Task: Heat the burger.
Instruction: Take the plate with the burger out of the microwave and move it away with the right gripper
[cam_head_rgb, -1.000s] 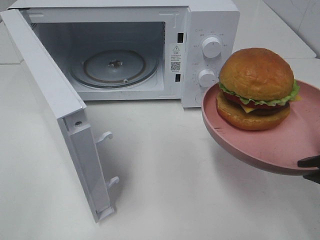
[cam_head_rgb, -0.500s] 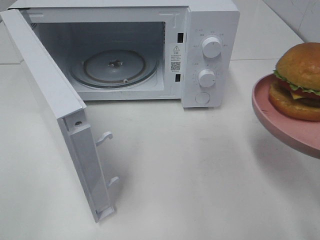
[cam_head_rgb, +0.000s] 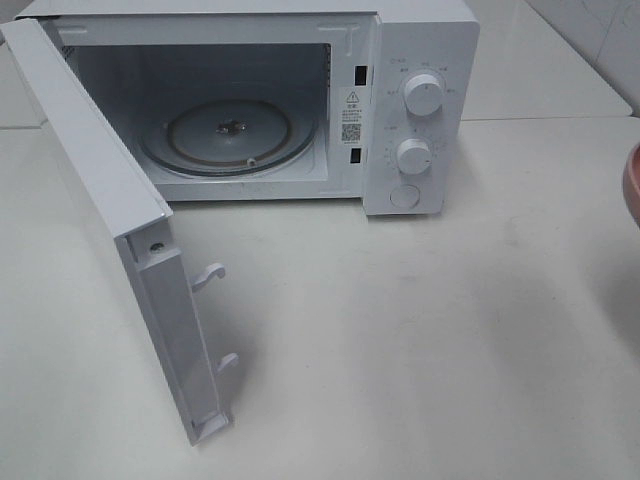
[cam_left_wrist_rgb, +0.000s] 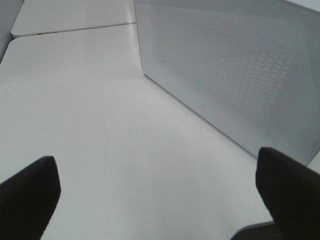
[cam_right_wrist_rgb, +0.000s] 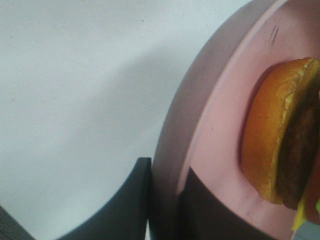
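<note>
Pinching pink plate (cam_right_wrist_rgb: 220, 100) rim: right hand (cam_right_wrist_rgb: 165, 210) | burger (cam_right_wrist_rgb: 285, 135) upright on plate | left hand (cam_left_wrist_rgb: 160, 185) spread

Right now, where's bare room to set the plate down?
Bare: tabletop in front of the microwave, right of its open door; also the glass turntable inside. Tight: between door and cavity. Right gripper grips the pink plate at the frame's right edge.

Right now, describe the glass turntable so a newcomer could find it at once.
Start from the white microwave at the back of the white table, its door swung wide open toward the left. Look into the open cavity: the turntable lies flat on its floor. It is the only round, clear glass disc, unlike the two white knobs on the panel.
</note>
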